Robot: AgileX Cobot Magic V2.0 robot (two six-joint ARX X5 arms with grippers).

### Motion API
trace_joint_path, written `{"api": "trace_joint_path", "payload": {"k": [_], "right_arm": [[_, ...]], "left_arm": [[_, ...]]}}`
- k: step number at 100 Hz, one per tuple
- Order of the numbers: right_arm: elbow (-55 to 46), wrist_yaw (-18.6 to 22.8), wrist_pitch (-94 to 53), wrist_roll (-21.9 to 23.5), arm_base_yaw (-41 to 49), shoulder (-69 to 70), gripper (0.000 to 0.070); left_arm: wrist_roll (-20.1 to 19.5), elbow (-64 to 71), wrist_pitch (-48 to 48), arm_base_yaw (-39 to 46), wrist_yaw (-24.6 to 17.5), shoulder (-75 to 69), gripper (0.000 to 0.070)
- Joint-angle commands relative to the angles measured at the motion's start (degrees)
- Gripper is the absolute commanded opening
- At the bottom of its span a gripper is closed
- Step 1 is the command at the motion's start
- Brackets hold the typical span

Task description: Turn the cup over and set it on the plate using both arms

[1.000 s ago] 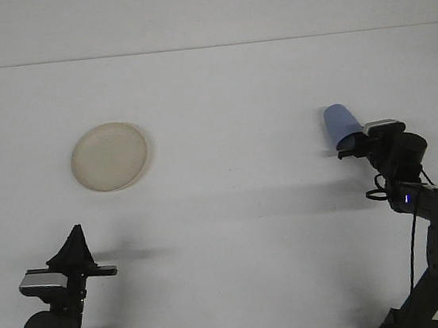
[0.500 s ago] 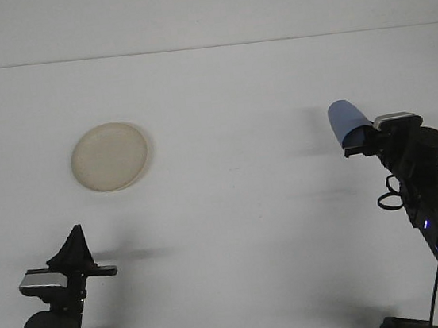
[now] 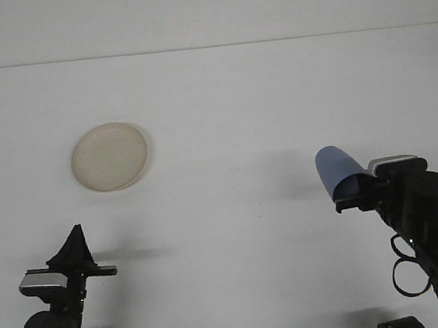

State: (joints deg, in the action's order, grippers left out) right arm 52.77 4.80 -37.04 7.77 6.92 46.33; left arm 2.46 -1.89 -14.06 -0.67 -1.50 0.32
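Right jaws: closed on the blue cup, now lifted and carried nearer, leftward.
Cup: in the air, tilted, well apart from plate.
Left jaws: unmoved, seemingly closed, empty.
Desk: only the plate lying there.
Meaning: probably a handover or flip next.

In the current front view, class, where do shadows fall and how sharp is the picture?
Front view: soft shadow on the table left of the raised blue cup; another trails right of the left end effector; the plate looks slightly soft, without glare.
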Motion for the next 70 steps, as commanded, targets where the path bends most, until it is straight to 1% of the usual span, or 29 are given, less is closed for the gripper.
{"api": "trace_joint_path", "payload": {"k": [1, 16, 29, 52, 70], "right_arm": [[3.5, -0.6, -6.4, 3.4, 2.1, 0.6, 0.0], [10.6, -0.6, -16.7, 5.9, 6.9, 3.3, 0.0], [16.7, -0.6, -22.9, 7.3, 10.8, 8.3, 0.0], [26.4, -0.7, -31.7, 7.4, 18.4, 21.7, 0.0], [32.0, -2.0, -34.6, 7.3, 25.3, 33.3, 0.0]], "left_arm": [[0.1, 1.1, -0.6, -0.1, -0.1, -0.1, 0.0012], [0.1, 1.1, -0.6, -0.1, -0.1, -0.1, 0.0012], [0.1, 1.1, -0.6, -0.1, -0.1, -0.1, 0.0012], [0.1, 1.1, -0.6, -0.1, -0.1, -0.1, 0.0012], [0.1, 1.1, -0.6, -0.1, -0.1, -0.1, 0.0012]]}}
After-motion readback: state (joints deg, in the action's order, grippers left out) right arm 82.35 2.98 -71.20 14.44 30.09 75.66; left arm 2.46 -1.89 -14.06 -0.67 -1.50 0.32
